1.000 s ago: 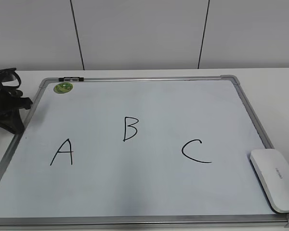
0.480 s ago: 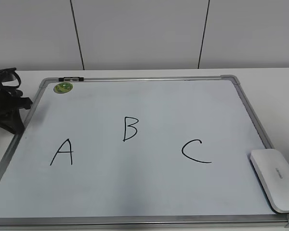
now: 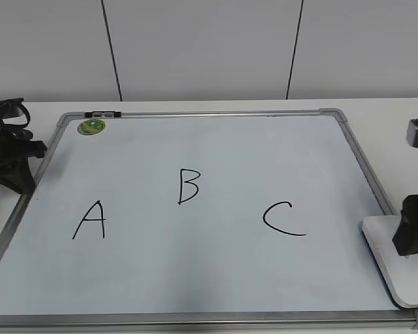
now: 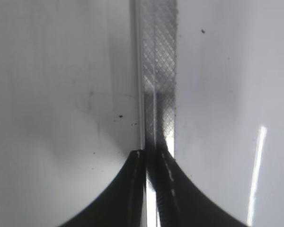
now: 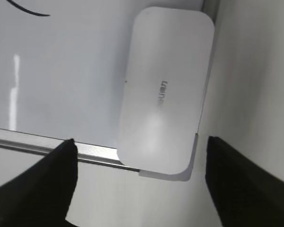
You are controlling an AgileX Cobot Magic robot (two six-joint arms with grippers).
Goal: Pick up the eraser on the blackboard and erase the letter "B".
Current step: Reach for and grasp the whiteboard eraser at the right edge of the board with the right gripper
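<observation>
The blackboard [image 3: 216,113] is a white board with a grey frame lying flat on the table. The letter "B" [image 3: 188,186] is drawn in black at its middle. The white eraser [image 3: 381,243] lies at the board's front right corner, overhanging the frame. My right gripper [image 3: 412,231] hovers over the eraser. In the right wrist view the eraser [image 5: 163,94] lies below, and the right gripper [image 5: 139,142] is open and empty, its fingers wide to either side of the eraser's near end. My left gripper [image 3: 14,153] rests at the board's left edge and is shut [image 4: 154,153].
A black "A" [image 3: 90,220] is left of the B and a black "C" [image 3: 283,219] right of it. A round green sticker [image 3: 92,126] sits at the far left corner. The board's frame [image 4: 158,71] runs under the left gripper. A white wall stands behind the table.
My right gripper has come into the exterior view from the right and now covers part of the eraser. The left arm, the eraser and the letters have not moved.
</observation>
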